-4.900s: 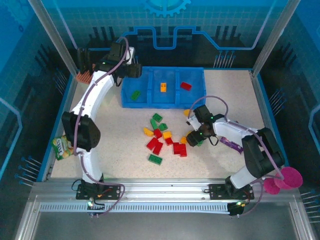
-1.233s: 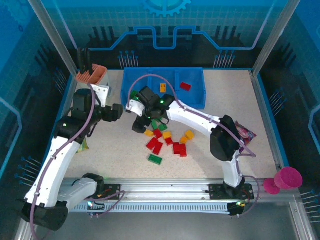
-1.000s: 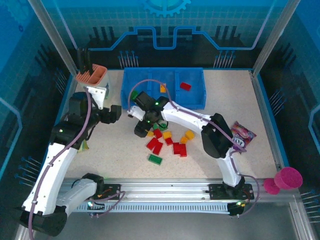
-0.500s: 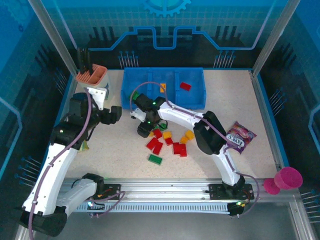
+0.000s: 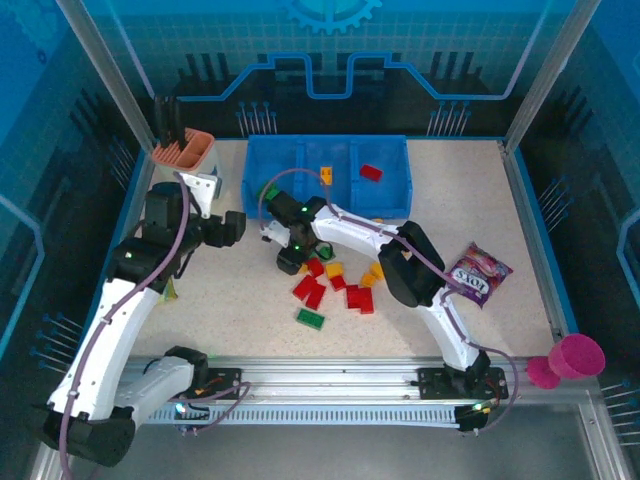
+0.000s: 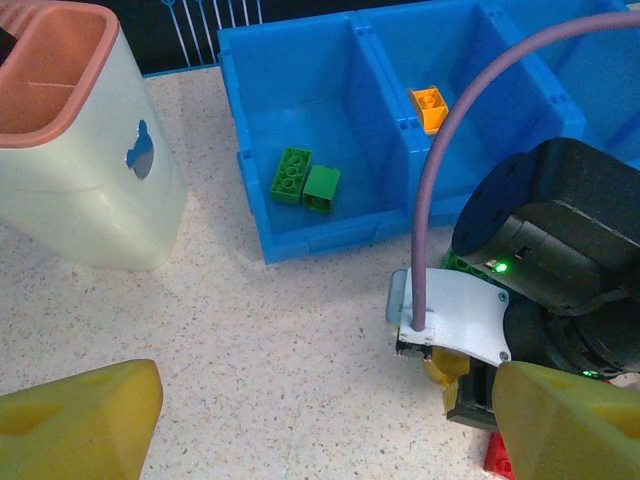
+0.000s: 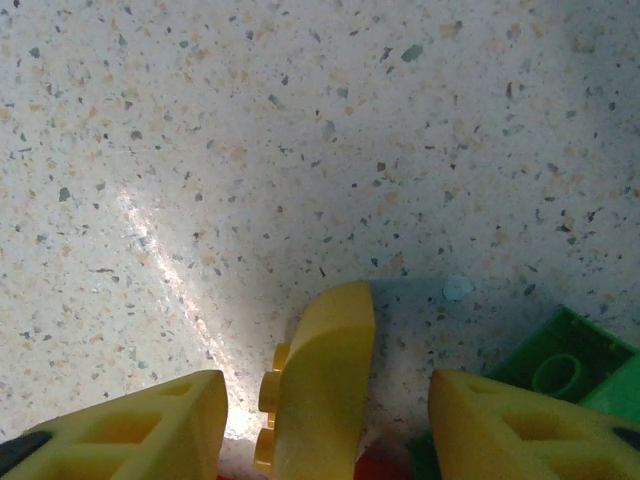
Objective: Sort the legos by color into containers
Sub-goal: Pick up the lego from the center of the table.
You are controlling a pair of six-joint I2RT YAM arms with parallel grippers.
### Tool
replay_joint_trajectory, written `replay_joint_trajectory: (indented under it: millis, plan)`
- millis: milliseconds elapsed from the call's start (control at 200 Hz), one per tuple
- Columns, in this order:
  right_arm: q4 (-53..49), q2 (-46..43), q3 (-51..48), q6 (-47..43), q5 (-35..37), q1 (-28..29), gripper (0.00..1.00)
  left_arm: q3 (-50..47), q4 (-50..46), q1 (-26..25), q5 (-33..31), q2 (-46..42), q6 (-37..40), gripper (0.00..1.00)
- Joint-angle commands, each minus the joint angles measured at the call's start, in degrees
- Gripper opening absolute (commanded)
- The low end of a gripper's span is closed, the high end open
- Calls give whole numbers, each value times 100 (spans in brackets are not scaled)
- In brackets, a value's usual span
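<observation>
**A:** Where is the right claw point(image 7: 320, 440)?

**B:** Down at the bench point(image 5: 470, 190), near its middle, at the left side of the loose legos point(image 5: 312, 291). Its jaws stand apart around a yellow brick point(image 7: 318, 385) that is tipped on its edge. There is a thin gap on either side, so nothing is gripped. A green brick point(image 7: 562, 370) lies just to the right of it.

**A:** And the left claw point(image 6: 325, 400)?

**B:** It is spread wide and empty, held above bare bench toward the left edge, with the right arm's wrist just to the right of it.

**A:** What's in the tray point(image 5: 393, 190)?

**B:** It sits at the middle of the far edge. The left compartment holds two green bricks point(image 6: 305, 182) side by side. The middle one holds an orange brick point(image 6: 430, 107), and the right one a red brick point(image 5: 371, 172).

**A:** Anything else on the bench?

**B:** A beige cup point(image 5: 185, 152) with an orange rim stands at the far left corner, just beside the tray. A purple snack bag point(image 5: 477, 270) lies toward the right edge, well apart from the pile.
</observation>
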Motion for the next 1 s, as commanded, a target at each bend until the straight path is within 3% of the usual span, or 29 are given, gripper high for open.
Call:
replay_joint_trajectory:
  millis: [0, 525, 791, 996]
  plan:
    - [-320, 192, 69, -68, 93, -10, 53, 62, 78, 44, -23, 36, -63, 87]
    - [-457, 34, -209, -624, 998, 318, 45, 44, 92, 44, -5, 77, -63, 87]
    - [-391, -43, -285, -633, 1175, 359, 28, 54, 74, 44, -40, 48, -46, 87]
    - [-270, -744, -487, -546, 945, 105, 22, 0, 132, 44, -57, 59, -23, 87]
